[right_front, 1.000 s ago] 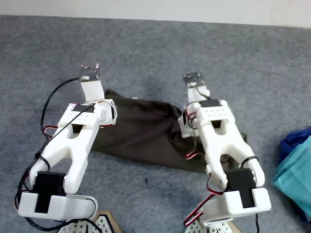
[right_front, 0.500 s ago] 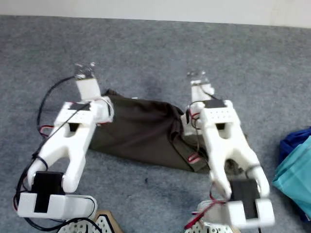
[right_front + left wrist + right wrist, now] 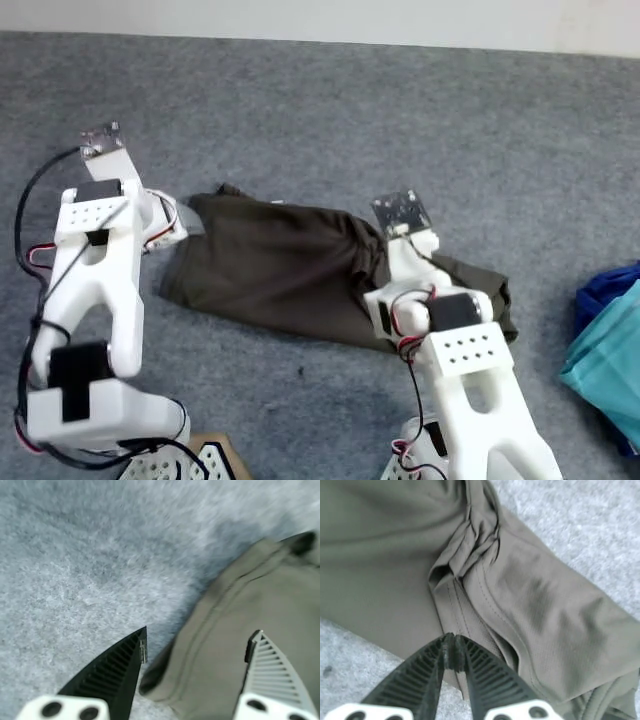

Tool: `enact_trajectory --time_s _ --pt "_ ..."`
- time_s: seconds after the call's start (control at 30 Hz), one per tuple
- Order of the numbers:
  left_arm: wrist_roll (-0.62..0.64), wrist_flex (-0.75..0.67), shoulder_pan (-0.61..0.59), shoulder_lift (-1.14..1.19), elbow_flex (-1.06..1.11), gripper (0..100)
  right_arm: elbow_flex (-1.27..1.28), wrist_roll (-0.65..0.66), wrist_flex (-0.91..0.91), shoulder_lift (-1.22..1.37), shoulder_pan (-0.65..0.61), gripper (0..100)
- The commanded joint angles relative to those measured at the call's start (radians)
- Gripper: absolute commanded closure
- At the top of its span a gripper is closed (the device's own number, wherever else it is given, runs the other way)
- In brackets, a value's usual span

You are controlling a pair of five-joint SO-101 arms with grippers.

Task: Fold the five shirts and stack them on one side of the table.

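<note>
Shirt (image 3: 290, 270), dark olive, lies spread and rumpled on the grey counter (image 3: 300, 90), roughly midway between my two arms. My left end effector (image 3: 200, 632) is open wide. One finger is over bare counter and the other over the fabric, so it straddles the shirt's hemmed edge at the left end. It sits low, but I can't tell if it touches. My right end effector (image 3: 451, 639) is closed, tips pressed together. It sits over the shirt's near edge, just beside a bunched, gathered fold (image 3: 470, 545). I can't tell whether any fabric is pinched in it. The shirt's right end is folded over on itself, with seams showing. Blue and teal cloth (image 3: 610, 340) sits at the counter's right edge, well apart from the olive shirt.
</note>
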Motion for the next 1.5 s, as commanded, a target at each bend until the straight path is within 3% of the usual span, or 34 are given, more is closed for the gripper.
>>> enact_trajectory --time_s 0.0,0.23,0.5,0.77,0.83,1.13,1.3,1.47 --pt "-0.054 -0.017 -0.008 0.110 -0.028 68 0.007 0.014 -0.030 -0.039 -0.008 99.2" --pt "-0.166 0.002 0.016 0.394 -0.185 68 0.015 0.015 -0.053 -0.039 -0.007 99.2" --pt "-0.235 0.083 0.125 0.464 -0.274 69 0.015 0.014 -0.053 -0.039 -0.005 99.2" --pt "-0.285 0.077 0.186 0.466 -0.277 100 0.015 0.014 -0.050 -0.044 -0.005 99.2" --pt "-0.341 0.083 0.202 0.461 -0.269 98 0.015 0.014 -0.050 -0.044 -0.005 99.2" --pt "-0.345 0.087 0.277 0.450 -0.292 99 0.016 0.014 -0.050 -0.039 -0.005 99.2" --pt "-0.345 0.227 0.326 0.349 -0.366 99 0.016 0.012 -0.050 -0.039 -0.005 99.2" --pt "-0.344 0.354 0.481 0.203 -0.383 99 0.016 0.012 -0.051 -0.039 -0.004 99.2"
